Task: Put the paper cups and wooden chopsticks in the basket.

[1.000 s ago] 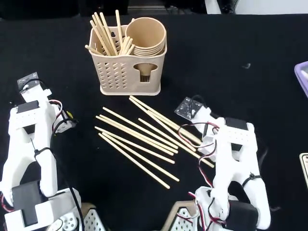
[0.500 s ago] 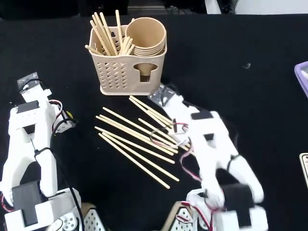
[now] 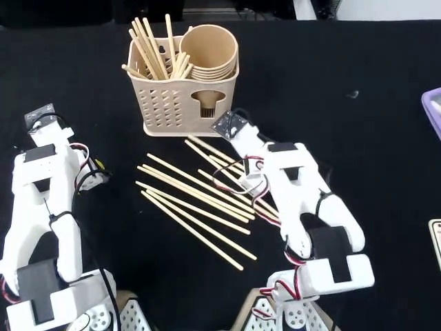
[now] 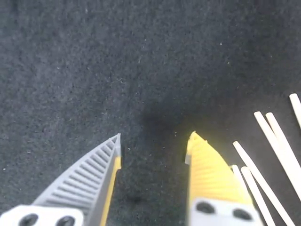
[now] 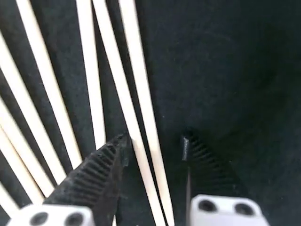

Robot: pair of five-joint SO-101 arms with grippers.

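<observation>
While the paper cups (image 3: 209, 48) are stacked in the basket (image 3: 180, 103) at the far edge of the bench (image 3: 358, 138), two loose chopsticks (image 5: 142, 94) mid-bench are straddled by the parted right gripper (image 5: 154, 139); the left gripper (image 4: 154, 136) is held agape beside them.

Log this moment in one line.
right gripper: open astride loose chopsticks | left gripper: open, empty | basket: paper cups inside

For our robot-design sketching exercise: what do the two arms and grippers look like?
The left arm and right arm are white shells with black motor blocks and loose red, black and white cables. The left gripper has a grey ridged finger and a yellow one; the right gripper has black ridged fingers.
</observation>
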